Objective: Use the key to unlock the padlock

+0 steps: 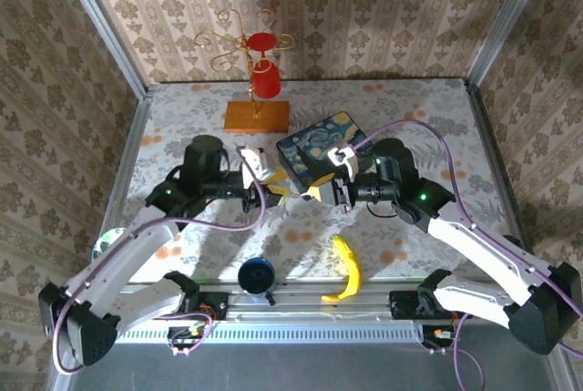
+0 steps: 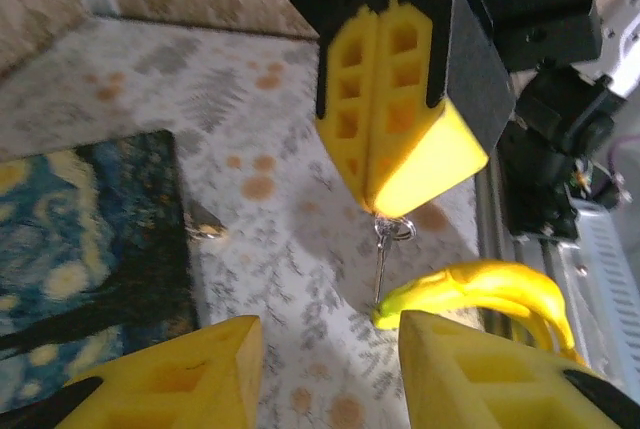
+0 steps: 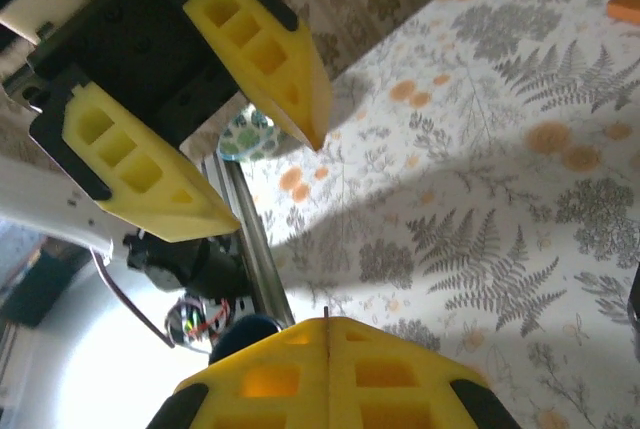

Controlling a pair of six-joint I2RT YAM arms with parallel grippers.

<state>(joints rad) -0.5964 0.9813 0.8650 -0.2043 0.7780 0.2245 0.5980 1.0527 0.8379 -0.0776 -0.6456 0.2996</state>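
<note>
Fern-print table (image 1: pixel 410 118), blue painted box (image 1: pixel 314 145), banana (image 1: pixel 348 268), wooden-based gold stand (image 1: pixel 258 115), tiny padlock (image 2: pixel 207 233) beside box

Left arm (image 1: pixel 137 250) and right arm (image 1: pixel 483 245): white link shells, black joint housings. Purple cables (image 1: pixel 444 147) are routed along both. A green LED (image 1: pixel 422 197) is lit near the right wrist. Fingers (image 2: pixel 170 374) are moulded in yellow, wedge-shaped, with rectangular pockets, and are seated in black mounts. Orange-red wiring (image 1: pixel 189 327) is exposed under each base.
</note>
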